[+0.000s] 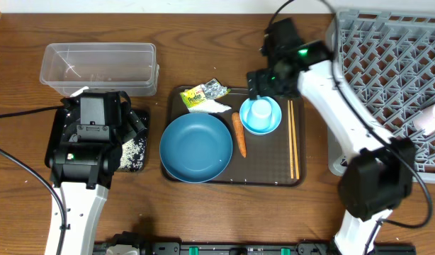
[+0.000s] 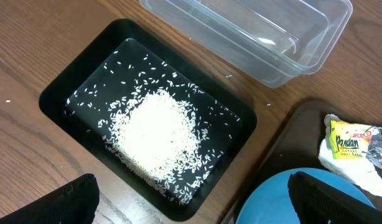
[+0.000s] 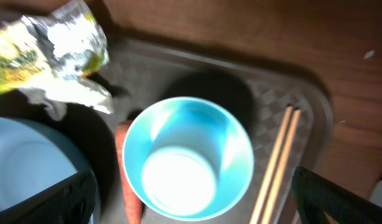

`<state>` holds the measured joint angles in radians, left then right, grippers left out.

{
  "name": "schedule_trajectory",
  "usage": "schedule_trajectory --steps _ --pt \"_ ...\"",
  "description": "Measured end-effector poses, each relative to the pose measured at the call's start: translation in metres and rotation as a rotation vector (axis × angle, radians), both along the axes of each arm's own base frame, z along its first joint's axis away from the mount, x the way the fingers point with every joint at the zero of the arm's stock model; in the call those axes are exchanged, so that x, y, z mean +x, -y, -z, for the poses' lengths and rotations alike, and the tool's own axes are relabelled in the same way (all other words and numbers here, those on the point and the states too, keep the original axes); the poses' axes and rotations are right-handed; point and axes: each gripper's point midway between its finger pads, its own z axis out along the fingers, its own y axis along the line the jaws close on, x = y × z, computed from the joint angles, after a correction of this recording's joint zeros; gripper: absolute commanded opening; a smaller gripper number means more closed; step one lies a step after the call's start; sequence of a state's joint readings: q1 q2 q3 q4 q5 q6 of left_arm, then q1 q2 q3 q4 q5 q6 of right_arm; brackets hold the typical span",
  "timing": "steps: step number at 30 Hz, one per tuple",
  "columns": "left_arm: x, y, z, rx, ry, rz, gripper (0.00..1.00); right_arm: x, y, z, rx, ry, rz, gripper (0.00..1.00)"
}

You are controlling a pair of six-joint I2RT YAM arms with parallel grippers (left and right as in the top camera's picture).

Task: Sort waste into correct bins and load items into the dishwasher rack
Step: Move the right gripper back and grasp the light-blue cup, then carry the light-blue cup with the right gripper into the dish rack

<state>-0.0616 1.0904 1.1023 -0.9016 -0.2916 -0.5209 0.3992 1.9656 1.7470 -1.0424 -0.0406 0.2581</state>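
Note:
The rice [image 2: 157, 134] lies heaped in the black tray [image 2: 66, 93], next to the clear tub [image 2: 284, 37]. My left gripper [image 2: 191, 202] is open and empty above the black tray's near corner. On the brown tray are the dark-blue bowl [image 1: 196, 147], carrot [image 1: 239, 134], wrapper [image 1: 205, 91], tissue [image 1: 212, 108], light-blue bowl [image 1: 261, 115] and chopsticks [image 1: 293, 138]. My right gripper [image 3: 191, 202] is open above the light-blue bowl [image 3: 188, 158], whose inside shows white; I cannot tell if that is the cup. The grey rack [image 1: 387, 71] stands at the right.
The brown serving tray [image 1: 274, 173] sits mid-table between the arms. A pale whitish thing [image 1: 431, 117] lies in the rack at the right edge. The right arm reaches from the front right across the rack's left wall. A black cable runs at the far left.

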Motion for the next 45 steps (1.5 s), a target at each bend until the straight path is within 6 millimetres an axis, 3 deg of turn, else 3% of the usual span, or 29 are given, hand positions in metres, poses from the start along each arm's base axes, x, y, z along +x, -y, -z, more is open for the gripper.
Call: schedule_trajectory --steps 8,12,17,29,36,45 --pt "0.0 0.0 0.0 0.0 0.0 0.0 1.0 -0.013 -0.014 0.045 -0.077 -0.099 -0.002 0.99" --pt "0.0 0.0 0.0 0.0 0.0 0.0 1.0 -0.019 -0.011 0.057 -0.096 -0.147 0.011 0.87" --pt "0.0 0.0 0.0 0.0 0.0 0.0 1.0 -0.024 -0.009 0.058 -0.103 -0.168 0.026 0.76" --pt "0.0 0.0 0.0 0.0 0.0 0.0 1.0 -0.025 -0.008 0.07 -0.103 -0.168 0.026 0.76" --pt "0.0 0.0 0.0 0.0 0.0 0.0 1.0 -0.022 -0.01 0.069 -0.096 -0.153 0.025 0.43" --pt "0.0 0.0 0.0 0.0 0.0 0.0 1.0 -0.023 0.001 0.059 -0.1 -0.166 0.043 0.43"
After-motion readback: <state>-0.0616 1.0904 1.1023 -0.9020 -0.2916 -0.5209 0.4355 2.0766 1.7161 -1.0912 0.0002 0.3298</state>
